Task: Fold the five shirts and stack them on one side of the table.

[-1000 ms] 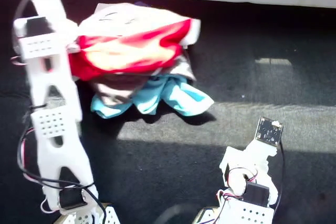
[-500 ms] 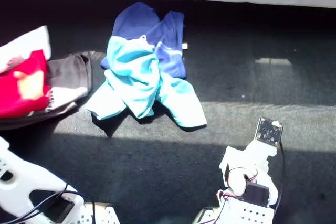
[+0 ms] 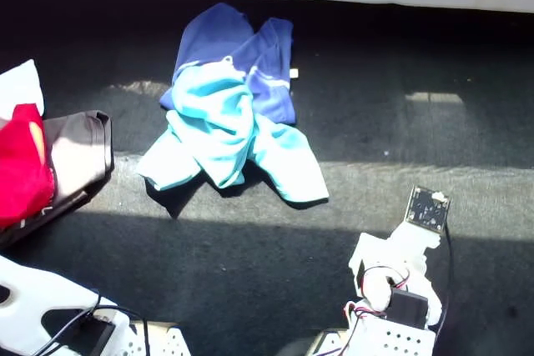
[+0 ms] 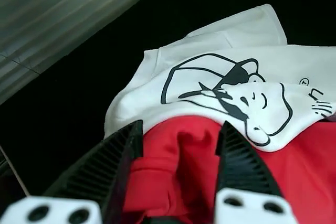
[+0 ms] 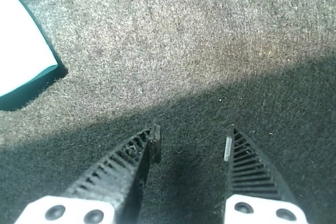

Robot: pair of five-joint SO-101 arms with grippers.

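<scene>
Red cloth is bunching between the fingers (image 4: 121, 161) of our left gripper (image 4: 181, 127), which is releasing the red shirt (image 4: 304, 177), we judge to park the pile at one side. The white shirt (image 4: 231, 35) and grey shirt (image 3: 79, 143) are lying with it at the high view's left edge. Our right gripper (image 5: 192, 131) is resting part open on bare table (image 3: 400, 172), lower right. Upper centre, the light blue shirt (image 3: 213, 122) and dark blue shirt (image 3: 221, 35) are lying crumpled.

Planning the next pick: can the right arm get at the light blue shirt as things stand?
Probably yes: the right gripper is part open on bare mat, the light blue shirt lies uncovered atop the dark blue shirt, and nothing stands between them; reach itself is unsure.
</scene>
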